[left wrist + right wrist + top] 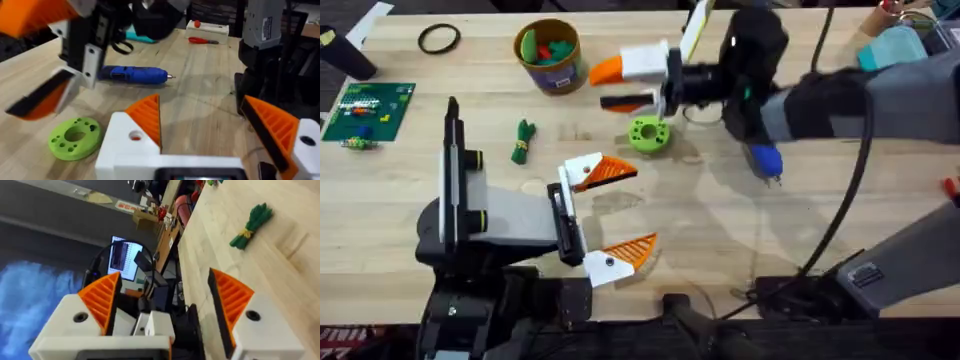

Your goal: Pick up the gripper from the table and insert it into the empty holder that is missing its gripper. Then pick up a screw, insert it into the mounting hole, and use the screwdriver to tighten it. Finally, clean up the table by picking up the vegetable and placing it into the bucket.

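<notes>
Both grippers — left gripper (pixel 610 212), right gripper (pixel 620 85) — spread wide (nothing grasped) above the table (pixel 720 230).

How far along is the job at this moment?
Done: the assembly steps cannot be judged. In hand: nothing; the left gripper and right gripper are both open and empty. Left: the screwdriver lies on the table, and the vegetable lies beside the bucket, not inside.

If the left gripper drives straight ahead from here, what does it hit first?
Probably nothing soon: the left gripper points along bare table. The screwdriver lies just off that line and might get clipped, though depth is unclear.
</notes>
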`<action>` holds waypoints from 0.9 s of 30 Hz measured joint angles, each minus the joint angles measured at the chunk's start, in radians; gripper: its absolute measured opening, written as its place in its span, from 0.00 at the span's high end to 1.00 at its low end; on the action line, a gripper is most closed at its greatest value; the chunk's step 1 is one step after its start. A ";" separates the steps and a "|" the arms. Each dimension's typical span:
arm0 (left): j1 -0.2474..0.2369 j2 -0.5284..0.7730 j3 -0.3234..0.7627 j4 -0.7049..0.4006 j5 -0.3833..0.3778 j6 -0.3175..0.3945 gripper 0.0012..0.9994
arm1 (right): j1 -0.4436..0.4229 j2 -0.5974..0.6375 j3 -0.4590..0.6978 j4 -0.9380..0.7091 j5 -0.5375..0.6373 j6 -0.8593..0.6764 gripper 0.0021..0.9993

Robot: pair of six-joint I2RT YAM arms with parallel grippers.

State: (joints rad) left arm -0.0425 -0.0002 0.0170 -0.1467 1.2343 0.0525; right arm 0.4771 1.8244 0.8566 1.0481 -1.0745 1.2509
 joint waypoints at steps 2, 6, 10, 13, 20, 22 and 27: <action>0.000 0.000 0.000 0.000 0.000 0.000 0.01 | -0.015 0.000 0.054 -0.070 -0.009 -0.034 0.00; 0.000 0.000 0.000 0.000 0.000 0.000 0.01 | -0.036 -0.002 0.172 -0.374 -0.010 -0.180 0.00; 0.000 0.000 0.000 0.000 0.000 0.000 0.01 | -0.037 -0.002 0.312 -0.797 0.064 -0.392 0.00; 0.000 0.000 0.000 0.000 0.000 -0.001 0.01 | -0.039 -0.002 0.430 -1.060 0.121 -0.566 0.00; 0.000 0.000 0.000 0.000 -0.001 0.000 0.01 | -0.089 -0.016 0.717 -1.624 0.301 -0.932 0.00; 0.000 0.000 0.000 0.000 0.000 -0.001 0.01 | -0.104 -0.031 0.772 -1.747 0.373 -1.020 0.00; 0.000 0.000 0.000 0.000 0.000 -0.001 0.01 | -0.115 -0.095 0.896 -2.043 0.588 -1.191 0.00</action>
State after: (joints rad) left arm -0.0425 -0.0002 0.0166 -0.1463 1.2339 0.0517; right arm 0.3621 1.7292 1.7525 -0.9944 -0.4867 0.0596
